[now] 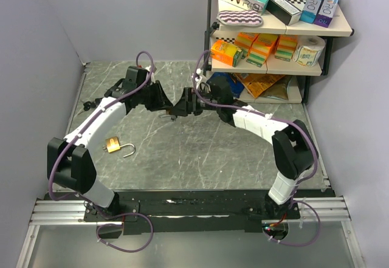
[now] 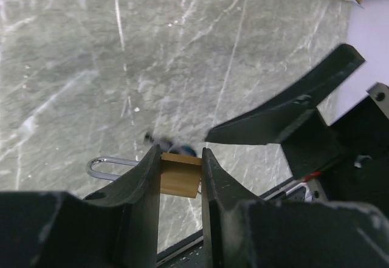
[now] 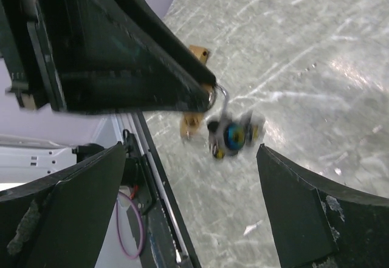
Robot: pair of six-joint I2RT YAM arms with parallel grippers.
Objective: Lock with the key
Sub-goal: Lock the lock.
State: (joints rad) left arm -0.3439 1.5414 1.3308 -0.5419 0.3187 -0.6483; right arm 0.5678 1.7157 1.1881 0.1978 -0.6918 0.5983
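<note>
The grey marble tabletop [image 1: 200, 152] carries everything. At its far right corner stands a three-tier shelf unit [image 1: 341, 26], out of the arms' way. Its top board holds flat boxes [image 1: 278, 3] and a striped pad [image 1: 240, 19]. The middle tier holds orange cartons [image 1: 264, 46] and a paper roll [image 1: 309, 50], and the bottom tier holds orange packets [image 1: 261, 84].

Both arms reach inward and meet tip to tip above the middle of the tabletop, which reads as a handover or a regrip in the air.

The padlock [image 1: 114, 145] lies flat in the left half of the tabletop, nearer the near edge and well apart from both grippers. Its shackle [image 1: 129, 151] is swung open, and nothing steadies it yet.

The left gripper [image 2: 180, 158] has its fingers narrow, pinching a small brass piece by its flat sides. This is most likely the body of a second padlock. A wire loop [image 2: 103, 166] juts out beside the fingers, and a blurred bunch [image 3: 234, 135] hangs below.

The right gripper [image 3: 190, 149] stands wide, one finger on either side of that hanging bunch and touching nothing. It seems placed to take or steady that bunch.
</note>
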